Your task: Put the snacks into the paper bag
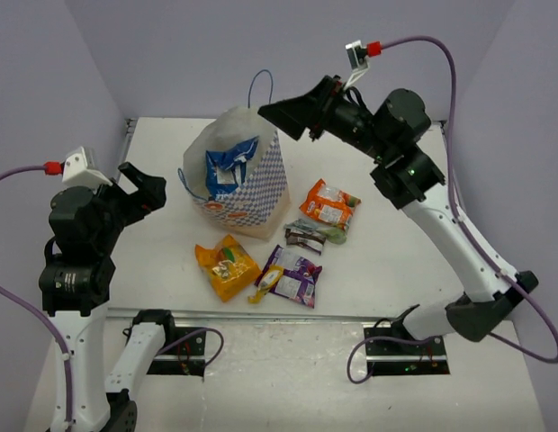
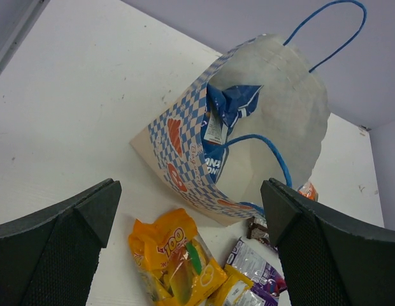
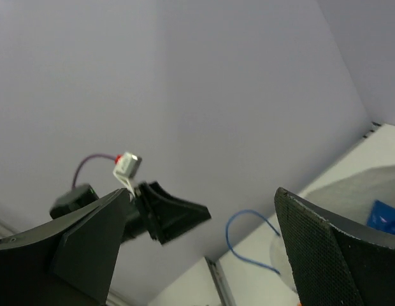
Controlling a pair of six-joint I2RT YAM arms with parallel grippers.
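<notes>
1. White counter [image 1: 387, 261], overhead: paper bag [image 1: 261, 193] sits at centre, blue-and-white bag [image 1: 227, 166] inside; yellow-orange bag [image 1: 227, 266], purple packet [image 1: 292, 274] at its 6 o'clock, orange packet [image 1: 329, 205] at 3 o'clock.
2. Left wrist: left tool [image 2: 190, 190] spread wide, empty.
3. Right wrist: right tool [image 3: 202, 194] spread wide, empty.

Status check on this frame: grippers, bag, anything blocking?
Left gripper open, empty. Right gripper open, empty, by paper bag mouth. Blue-and-white bag inside; yellow-orange bag, purple packet, orange packet, brown bar on table. Nothing blocking.
</notes>
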